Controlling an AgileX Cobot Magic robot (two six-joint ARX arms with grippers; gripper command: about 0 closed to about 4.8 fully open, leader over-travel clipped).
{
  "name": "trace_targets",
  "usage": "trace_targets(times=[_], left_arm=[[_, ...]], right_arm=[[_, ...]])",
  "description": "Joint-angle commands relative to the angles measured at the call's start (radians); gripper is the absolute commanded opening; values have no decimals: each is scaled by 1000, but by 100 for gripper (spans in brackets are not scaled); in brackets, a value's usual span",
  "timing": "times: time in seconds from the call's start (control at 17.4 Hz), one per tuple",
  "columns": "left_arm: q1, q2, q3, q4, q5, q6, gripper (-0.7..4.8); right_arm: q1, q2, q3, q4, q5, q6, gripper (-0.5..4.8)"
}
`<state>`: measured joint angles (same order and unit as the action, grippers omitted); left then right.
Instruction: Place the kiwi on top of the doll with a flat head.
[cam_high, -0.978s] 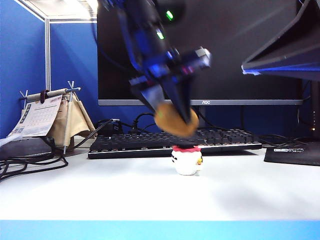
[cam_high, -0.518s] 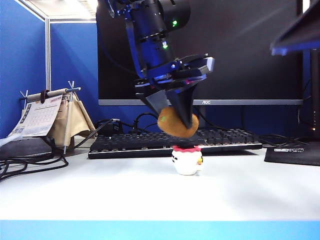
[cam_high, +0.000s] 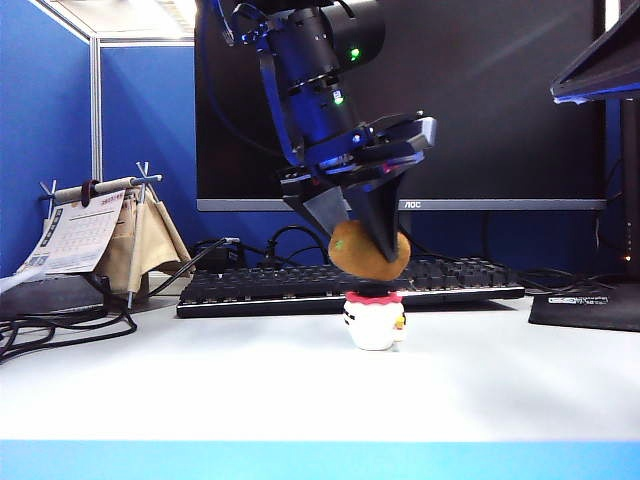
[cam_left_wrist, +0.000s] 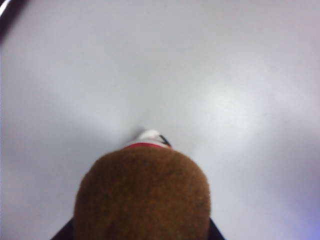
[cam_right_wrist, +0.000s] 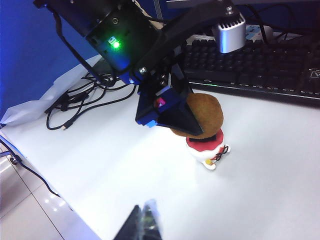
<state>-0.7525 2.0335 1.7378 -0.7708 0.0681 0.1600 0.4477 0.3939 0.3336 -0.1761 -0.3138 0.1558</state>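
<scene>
Kiwi held just above the doll's flat cap

In the exterior view the left gripper (cam_high: 368, 240) had its jaws clamped on the kiwi (cam_high: 362, 255), right over the doll with a flat head (cam_high: 373, 320) on the white desk (cam_high: 200, 390) before the keyboard (cam_high: 300, 285). The left wrist view showed the kiwi (cam_left_wrist: 142, 197) hiding most of the doll (cam_left_wrist: 150, 140). In the right wrist view the right gripper (cam_right_wrist: 142, 225) was barely visible at the frame edge; its jaws were shut.
</scene>
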Motion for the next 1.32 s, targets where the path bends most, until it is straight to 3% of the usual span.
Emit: trace_targets(times=[0.06, 0.63, 0.69, 0.81, 0.98, 1.09, 1.21, 1.32], left_arm=[[0, -3, 5, 9, -4, -3, -6], [0, 21, 5, 20, -4, -12, -1], [0, 21, 5, 21, -4, -14, 49], [0, 21, 5, 21, -4, -18, 283], [0, 21, 5, 19, -5, -23, 346], [0, 21, 6, 19, -21, -27, 355], [0, 19, 9, 19, -48, -30, 415], [0, 19, 9, 18, -50, -30, 425]], right_arm=[[0, 0, 6, 15, -2, -3, 0], [0, 0, 6, 15, -2, -3, -1], [0, 0, 6, 15, -2, -3, 0], [0, 0, 6, 15, 1, -3, -1], [-1, 1, 6, 15, 1, -3, 0], [0, 1, 6, 15, 1, -3, 0], [0, 1, 6, 14, 1, -3, -1], [0, 1, 6, 12, 1, -3, 0]])
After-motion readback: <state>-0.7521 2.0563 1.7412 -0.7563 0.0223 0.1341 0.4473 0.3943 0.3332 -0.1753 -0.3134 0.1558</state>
